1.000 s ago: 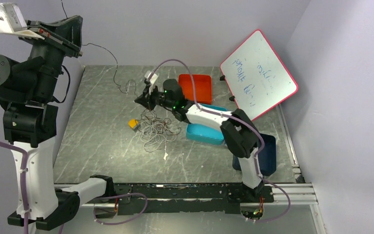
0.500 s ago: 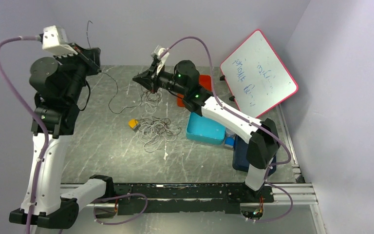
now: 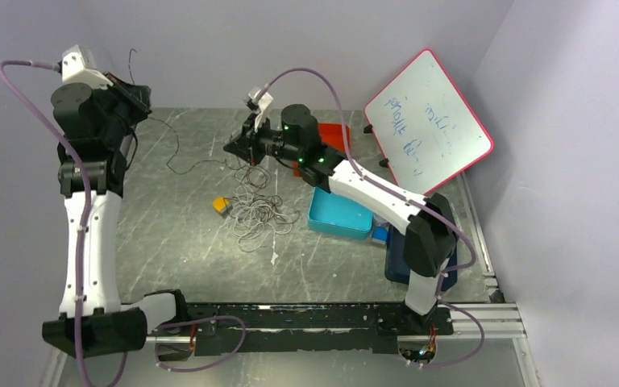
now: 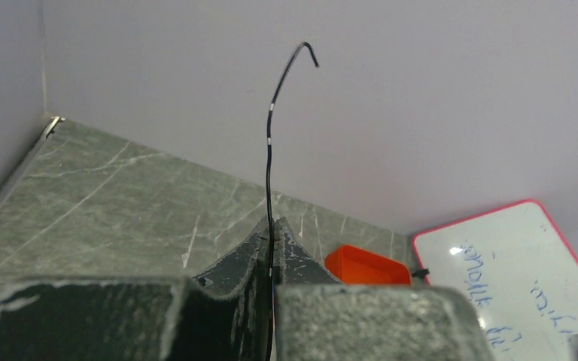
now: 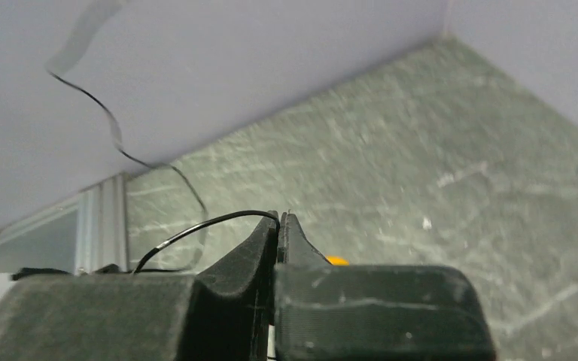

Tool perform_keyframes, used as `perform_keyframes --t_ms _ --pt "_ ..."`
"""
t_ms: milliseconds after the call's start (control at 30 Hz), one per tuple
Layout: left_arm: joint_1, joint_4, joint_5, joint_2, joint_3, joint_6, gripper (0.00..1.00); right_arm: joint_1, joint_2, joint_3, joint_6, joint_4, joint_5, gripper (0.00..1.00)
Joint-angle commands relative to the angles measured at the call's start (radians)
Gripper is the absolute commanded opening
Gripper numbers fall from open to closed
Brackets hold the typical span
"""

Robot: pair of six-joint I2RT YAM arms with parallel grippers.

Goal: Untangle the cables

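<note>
Marbled tabletop [image 3: 169,242], cables [image 3: 254,214] well inside edges

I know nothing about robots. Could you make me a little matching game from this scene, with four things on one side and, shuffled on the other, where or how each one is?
Things:
1. left gripper
2. whiteboard
3. teal tray
4. tangle of cables

Descriptions:
A. lying in loose loops on the table
B. shut on a thin black cable
C. propped up, tilted, at the far right
D. lying flat, just right of the tangle

Pairs: 1-B, 2-C, 3-D, 4-A
</note>
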Motion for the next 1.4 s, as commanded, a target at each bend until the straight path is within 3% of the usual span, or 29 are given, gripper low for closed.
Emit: perform_keyframes --t_ms 0,200,433,500,700,733,767,833,967,1133,1367 --pt "0.105 0.119 0.134 0.069 0.082 -0.060 0.07 0.000 0.121 0.036 0.004 -0.222 0.168 0.00" --pt "0.245 0.226 0.223 0.216 0.118 -0.138 0.07 -0.001 0.197 0.002 0.012 -0.276 0.161 0.00" --pt "0.255 0.201 0.234 0.508 0.214 -0.068 0.09 -0.003 0.286 -0.003 0.039 -0.280 0.019 0.00" --pt "0.255 0.200 0.235 0.574 0.210 -0.055 0.17 -0.003 0.287 -0.014 0.051 -0.266 0.003 0.00" --pt "0.257 0.179 0.308 0.695 0.210 -0.042 0.54 -0.005 0.284 -0.020 0.055 -0.267 -0.036 0.00" --pt "0.257 0.195 0.322 0.689 0.194 -0.046 0.62 -0.008 0.283 -0.022 0.060 -0.264 -0.043 0.00" --pt "0.256 0.208 0.329 0.677 0.177 -0.047 0.83 -0.010 0.285 -0.021 0.065 -0.263 -0.050 0.00" --pt "0.255 0.211 0.340 0.650 0.150 -0.045 0.92 -0.020 0.292 -0.013 0.088 -0.256 -0.070 0.00" --pt "0.256 0.212 0.358 0.553 0.056 -0.034 0.93 -0.045 0.316 0.000 0.148 -0.244 -0.071 0.00" --pt "0.242 0.260 0.412 0.320 -0.161 -0.039 0.93 -0.082 0.356 0.044 0.234 -0.242 -0.026 0.00" --pt "0.143 0.259 0.471 -0.007 -0.452 -0.029 0.91 -0.112 0.355 0.063 0.340 -0.215 0.073 0.00"
